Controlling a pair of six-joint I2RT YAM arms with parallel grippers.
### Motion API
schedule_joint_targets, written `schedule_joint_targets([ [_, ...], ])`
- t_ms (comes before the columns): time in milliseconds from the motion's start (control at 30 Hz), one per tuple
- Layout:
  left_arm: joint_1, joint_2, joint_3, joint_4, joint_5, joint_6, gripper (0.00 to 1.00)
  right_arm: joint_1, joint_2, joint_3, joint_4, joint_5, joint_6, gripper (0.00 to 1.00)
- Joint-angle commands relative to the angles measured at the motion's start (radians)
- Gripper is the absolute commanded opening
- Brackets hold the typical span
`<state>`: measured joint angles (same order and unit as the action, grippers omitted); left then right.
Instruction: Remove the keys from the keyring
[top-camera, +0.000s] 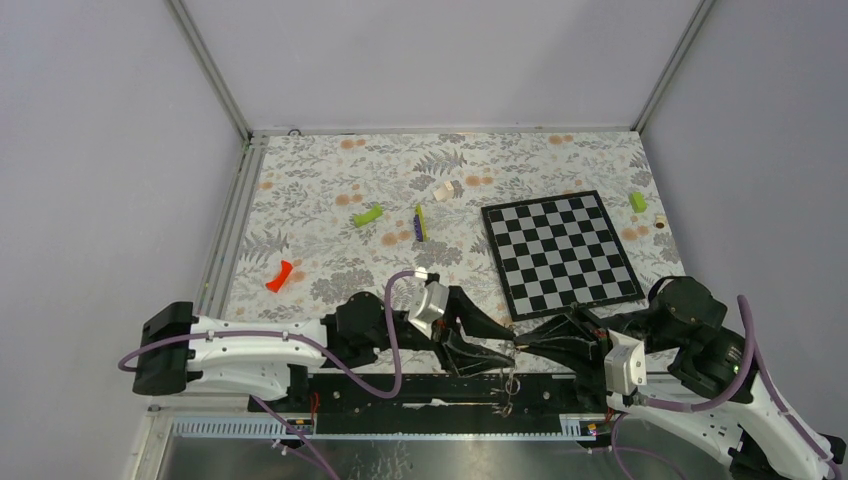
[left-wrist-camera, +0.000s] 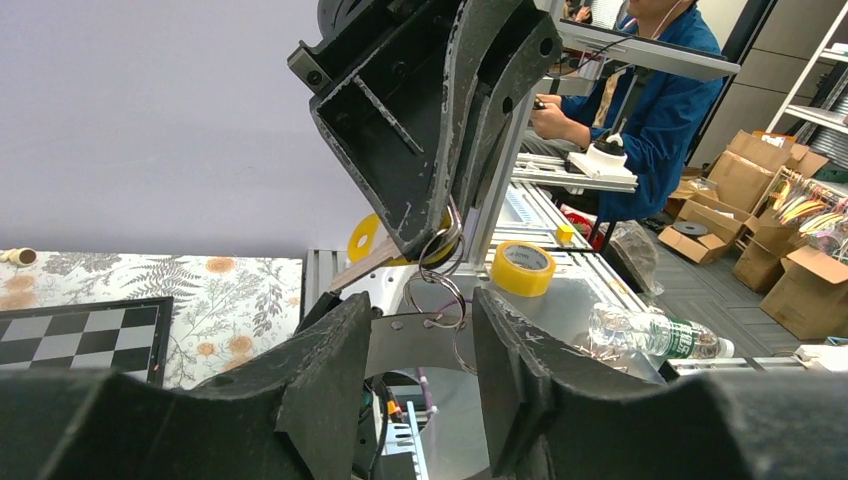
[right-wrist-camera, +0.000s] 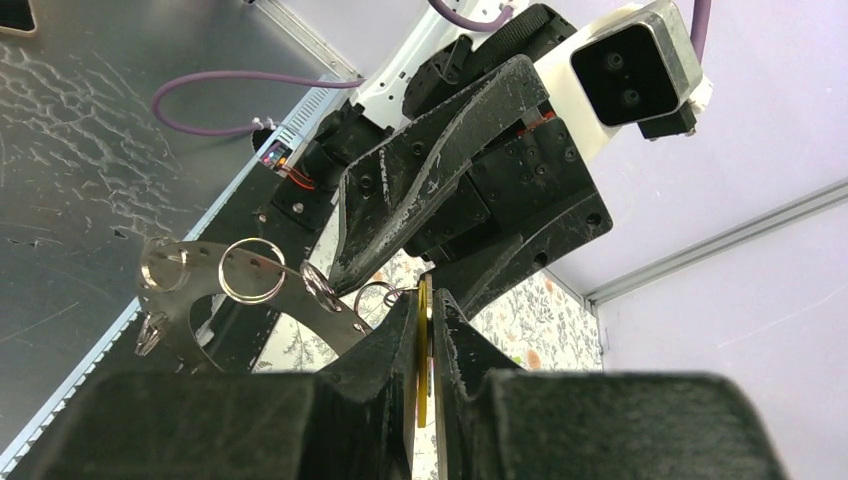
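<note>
The right fingers (right-wrist-camera: 405, 350) are clenching a thin yellow tag (right-wrist-camera: 423, 310) edge-on; it is belonging to one of the keys. They are holding it up over the near edge of the desk (top-camera: 330, 190), on the near side of the checkered board (top-camera: 558, 250). The keyring (right-wrist-camera: 200, 280), a flat silvery hoop pierced with holes, is hanging just beside that grip, with small split rings (right-wrist-camera: 250, 270) threaded through it and dangling. The left fingers (left-wrist-camera: 345, 345) are standing released, spread apart around the hoop and facing the right fingers tip to tip; whether they are touching the metal I cannot tell
</note>
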<state>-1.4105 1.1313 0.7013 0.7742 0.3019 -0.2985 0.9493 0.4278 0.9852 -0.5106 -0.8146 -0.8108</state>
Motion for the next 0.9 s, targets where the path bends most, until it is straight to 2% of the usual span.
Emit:
schedule_joint_targets([
  [0, -0.004, 0.022, 0.05, 0.075, 0.031, 0.015, 0.47, 0.002, 0.015, 0.015, 0.063, -0.035, -0.01, 0.0],
  [300, -0.004, 0.035, 0.059, 0.088, 0.05, 0.012, 0.47, 0.002, 0.014, 0.015, 0.058, -0.027, -0.011, 0.0],
  [533, -0.004, 0.022, 0.051, 0.084, 0.063, 0.006, 0.31, 0.002, 0.003, 0.006, 0.061, 0.001, -0.019, 0.0],
  [600, -0.004, 0.019, 0.048, 0.085, 0.067, 0.004, 0.29, 0.002, -0.002, 0.003, 0.067, 0.015, -0.02, 0.0],
  [633, -0.004, 0.019, 0.045, 0.086, 0.067, 0.003, 0.29, 0.002, -0.005, 0.002, 0.07, 0.021, -0.021, 0.0],
  [767, -0.004, 0.012, 0.033, 0.096, 0.063, -0.003, 0.46, 0.002, -0.016, -0.005, 0.091, 0.029, -0.019, 0.0],
  [867, -0.004, 0.002, 0.025, 0.099, 0.066, -0.011, 0.5, 0.002, -0.02, -0.005, 0.093, 0.045, -0.025, 0.0],
])
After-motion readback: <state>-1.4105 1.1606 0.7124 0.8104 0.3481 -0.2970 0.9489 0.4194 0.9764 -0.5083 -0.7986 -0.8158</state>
